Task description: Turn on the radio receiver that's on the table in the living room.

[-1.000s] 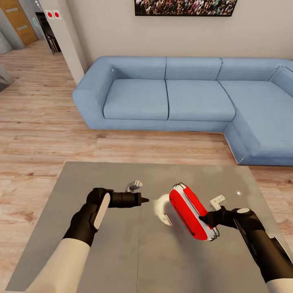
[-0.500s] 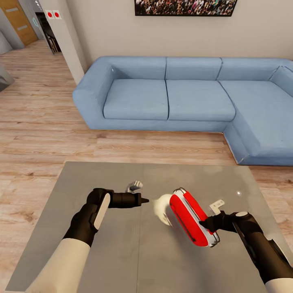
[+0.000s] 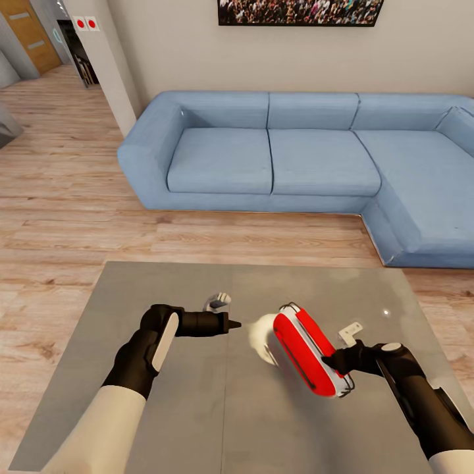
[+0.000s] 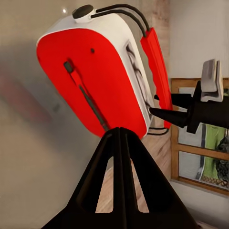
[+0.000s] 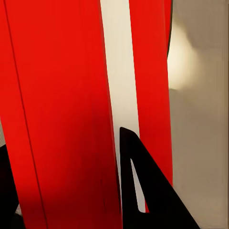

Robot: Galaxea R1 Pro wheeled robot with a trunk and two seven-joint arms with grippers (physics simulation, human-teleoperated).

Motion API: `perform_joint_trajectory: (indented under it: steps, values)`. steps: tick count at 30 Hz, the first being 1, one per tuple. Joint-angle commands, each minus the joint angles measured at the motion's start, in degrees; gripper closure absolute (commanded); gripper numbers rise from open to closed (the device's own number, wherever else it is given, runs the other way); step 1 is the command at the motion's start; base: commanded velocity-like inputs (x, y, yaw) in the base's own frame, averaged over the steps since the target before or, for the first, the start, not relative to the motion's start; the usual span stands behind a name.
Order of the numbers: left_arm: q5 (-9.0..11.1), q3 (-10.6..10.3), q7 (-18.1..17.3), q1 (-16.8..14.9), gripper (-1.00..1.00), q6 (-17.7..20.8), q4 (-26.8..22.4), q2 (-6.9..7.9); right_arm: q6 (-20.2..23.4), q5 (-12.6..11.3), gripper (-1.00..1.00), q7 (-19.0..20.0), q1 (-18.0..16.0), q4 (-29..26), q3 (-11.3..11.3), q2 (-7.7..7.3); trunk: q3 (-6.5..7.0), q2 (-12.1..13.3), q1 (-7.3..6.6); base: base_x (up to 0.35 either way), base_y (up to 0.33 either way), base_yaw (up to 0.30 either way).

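Red radio receiver (image 3: 308, 352) held on edge over the table (image 3: 164, 408), clamped in the right gripper (image 3: 332, 360).
Its long axis runs 11-to-5; the left gripper (image 3: 232, 323), fingers pressed together, lies at its 9 o'clock, pointing at its face.

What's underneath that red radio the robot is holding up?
Under the radio receiver, gripped by the right end effector, lies the grey table and a pale glare patch. The spot directly behind it is hidden.

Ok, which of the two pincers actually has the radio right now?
The right pincer: its fingers clamp the red radio receiver by its handle, tilted up above the table. The left pincer is shut, empty, pointing toward it across a gap.
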Motion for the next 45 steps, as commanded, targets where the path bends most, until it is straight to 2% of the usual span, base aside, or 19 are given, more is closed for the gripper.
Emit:
perform_joint_trajectory:
  steps: [1, 14, 38, 45]
  values:
    - [0.0, 0.0, 0.0, 0.0, 1.00, 0.0, 0.0, -0.01, -0.2, -0.3, 1.00, 0.0, 0.0, 0.0, 0.0, 0.00, 0.00, 0.0, 0.00, 0.000, 0.000, 0.000]
    - [0.0, 0.0, 0.0, 0.0, 1.00, 0.0, 0.1, -0.05, -4.2, -0.5, 1.00, -1.4, 0.0, 3.0, 0.0, 0.07, 0.00, 0.0, 0.00, 0.000, 0.000, 0.000]
    - [0.0, 0.0, 0.0, 0.0, 1.00, 0.0, 0.1, -0.05, -4.4, -0.5, 1.00, -1.7, 0.0, 3.3, 0.1, 0.07, 0.00, 0.0, 0.00, 0.000, 0.000, 0.000]
    - [0.0, -0.1, 0.0, 0.0, 1.00, 0.0, 0.1, -0.05, -4.6, -0.4, 1.00, -3.0, 0.0, 7.0, 0.0, 0.15, 0.00, 0.0, 0.00, 0.000, 0.000, 0.000]
